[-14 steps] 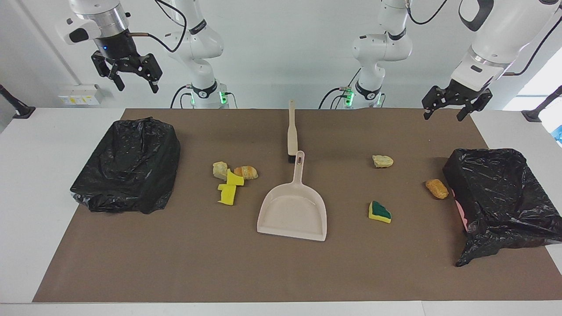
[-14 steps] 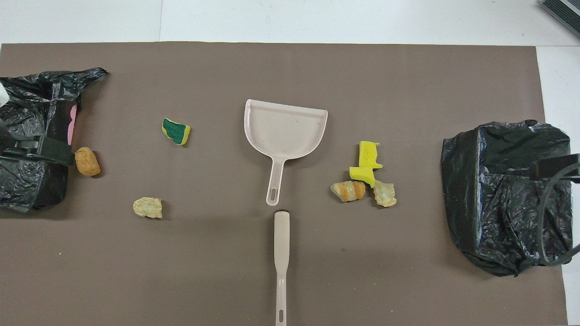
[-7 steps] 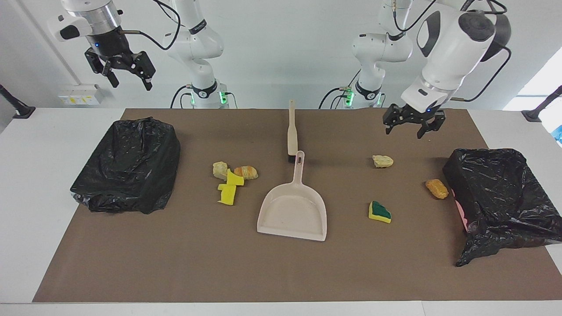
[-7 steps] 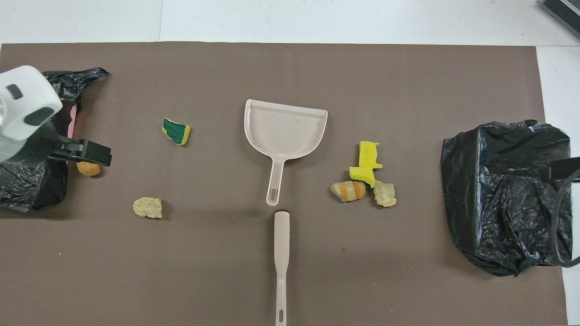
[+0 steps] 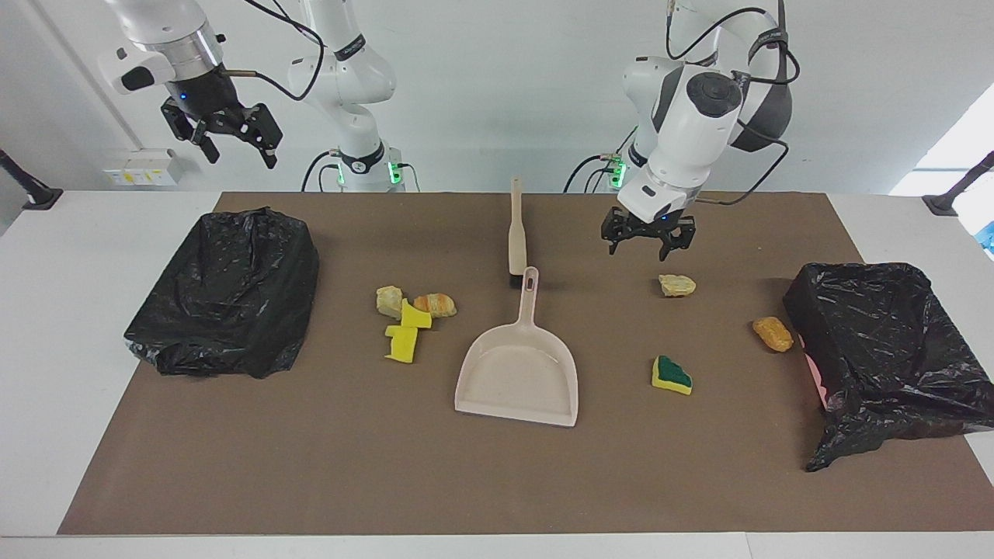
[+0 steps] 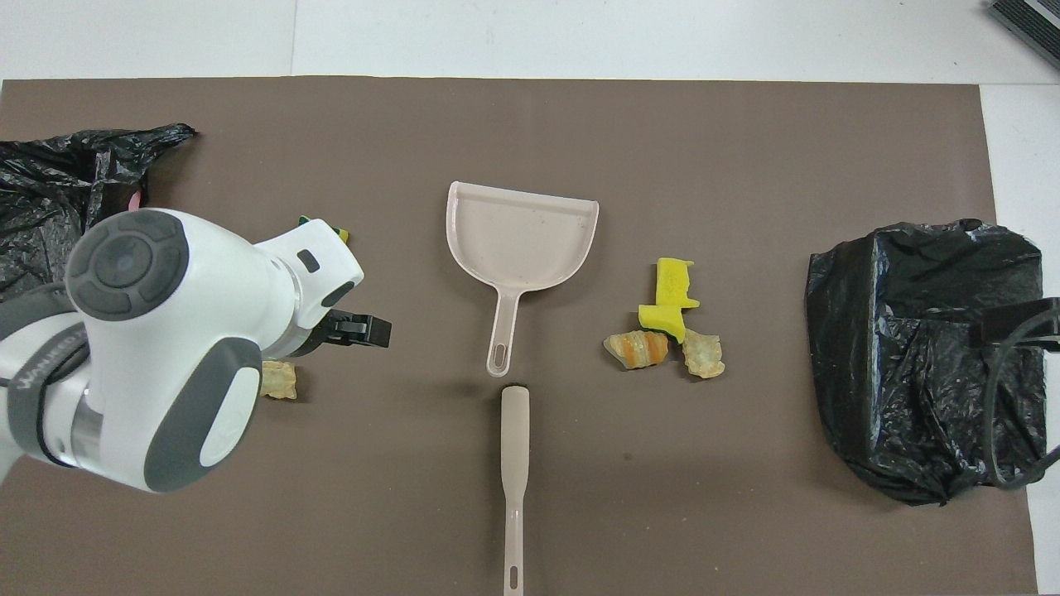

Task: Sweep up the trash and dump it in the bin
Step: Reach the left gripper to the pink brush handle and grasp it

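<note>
Beige dustpan, brown mat, yellow and green-topped trash.

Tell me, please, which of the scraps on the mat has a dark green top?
The sponge piece with the yellow base, lying alone toward the left arm's end, farther from the robots than the pale lump. The other sponge pieces are plain yellow.

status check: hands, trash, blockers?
Left hand open, over mat by brush. Right hand open, high above bin. Trash unswept, dustpan empty. No blockers.
</note>
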`<action>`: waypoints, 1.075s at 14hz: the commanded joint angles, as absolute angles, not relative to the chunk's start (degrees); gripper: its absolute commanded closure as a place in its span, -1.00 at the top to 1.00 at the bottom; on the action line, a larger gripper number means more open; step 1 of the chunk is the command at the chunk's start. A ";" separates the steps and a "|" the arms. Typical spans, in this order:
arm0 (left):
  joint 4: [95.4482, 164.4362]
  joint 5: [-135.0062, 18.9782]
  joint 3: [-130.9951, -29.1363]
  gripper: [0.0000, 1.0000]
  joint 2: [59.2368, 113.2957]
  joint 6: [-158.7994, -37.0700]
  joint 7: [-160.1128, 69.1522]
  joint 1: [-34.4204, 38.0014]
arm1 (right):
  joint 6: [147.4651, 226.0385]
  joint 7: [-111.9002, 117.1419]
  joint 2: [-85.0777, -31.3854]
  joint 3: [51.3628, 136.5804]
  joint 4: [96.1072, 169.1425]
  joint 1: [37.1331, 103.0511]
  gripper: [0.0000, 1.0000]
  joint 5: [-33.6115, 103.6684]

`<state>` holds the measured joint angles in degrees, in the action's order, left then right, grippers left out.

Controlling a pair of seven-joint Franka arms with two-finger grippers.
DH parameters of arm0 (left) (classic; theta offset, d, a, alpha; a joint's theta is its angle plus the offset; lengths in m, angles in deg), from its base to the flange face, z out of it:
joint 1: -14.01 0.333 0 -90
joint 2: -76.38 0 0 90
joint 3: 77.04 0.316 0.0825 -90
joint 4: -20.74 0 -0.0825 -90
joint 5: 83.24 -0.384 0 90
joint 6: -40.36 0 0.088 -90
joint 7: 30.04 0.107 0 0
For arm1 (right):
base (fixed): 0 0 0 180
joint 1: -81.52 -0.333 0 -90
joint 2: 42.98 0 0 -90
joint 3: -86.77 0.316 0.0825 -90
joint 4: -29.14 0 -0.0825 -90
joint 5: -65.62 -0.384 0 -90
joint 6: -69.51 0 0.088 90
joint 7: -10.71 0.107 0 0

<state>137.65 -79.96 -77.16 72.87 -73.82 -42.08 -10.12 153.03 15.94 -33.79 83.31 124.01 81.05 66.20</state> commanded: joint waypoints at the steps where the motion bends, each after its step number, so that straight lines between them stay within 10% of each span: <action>1: 145.62 -79.37 -76.07 1.00 66.20 -76.80 -45.05 -14.10 | 154.41 15.45 -32.69 83.61 126.43 81.52 1.00 66.06; 15: 162.86 -79.02 -76.16 1.00 69.17 -97.54 -74.40 -44.69 | 161.18 15.46 -33.40 84.31 132.67 79.76 1.00 65.88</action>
<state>161.39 -79.45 -77.29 69.80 -95.47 -71.71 -41.52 159.67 15.86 -34.10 84.18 130.66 79.52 66.20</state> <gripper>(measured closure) 0.000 0.000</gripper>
